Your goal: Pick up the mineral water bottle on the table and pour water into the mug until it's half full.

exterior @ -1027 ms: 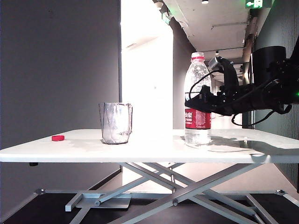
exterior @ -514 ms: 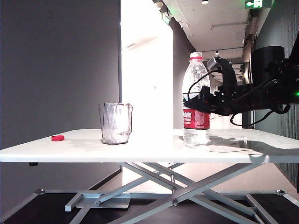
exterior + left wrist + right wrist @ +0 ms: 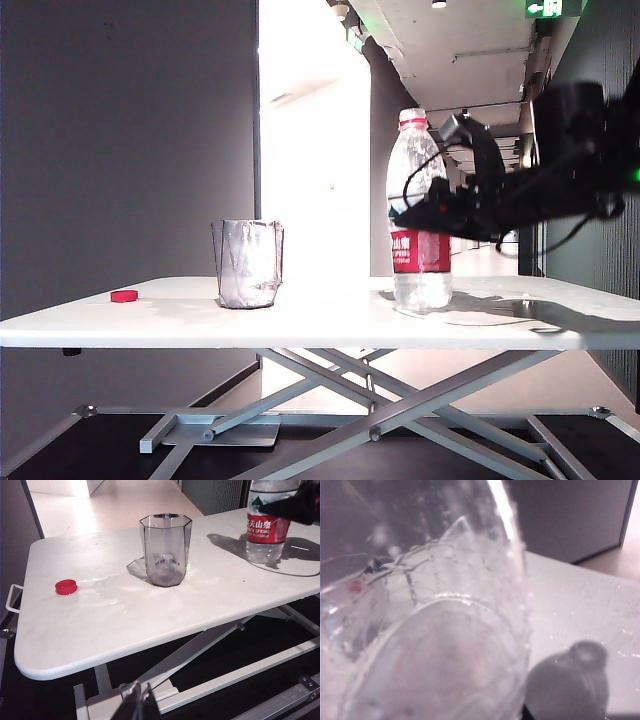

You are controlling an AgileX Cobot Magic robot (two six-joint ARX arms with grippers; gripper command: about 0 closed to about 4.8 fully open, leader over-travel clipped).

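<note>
The mineral water bottle [image 3: 415,165], clear with a red-and-white label, stands upright at the right of the table [image 3: 300,325], its base at or just off the top. My right gripper [image 3: 415,218] is shut on its middle, just above the label. In the right wrist view the bottle [image 3: 445,645] fills the left two thirds of the frame and hides the fingers. The mug [image 3: 247,263], clear and faceted, stands left of the bottle and looks empty in the left wrist view [image 3: 165,550]. My left gripper [image 3: 140,697] hangs shut in front of the table's near edge, holding nothing.
A small red cap [image 3: 124,296] lies near the table's left end, also seen as the cap [image 3: 66,586] in the left wrist view. A wet patch spreads on the table [image 3: 125,630] between cap and mug. Grey scissor legs [image 3: 400,400] stand beneath.
The right gripper has closed on the bottle, and the two have shifted slightly left and up together. Mug, cap and left gripper have not moved.
</note>
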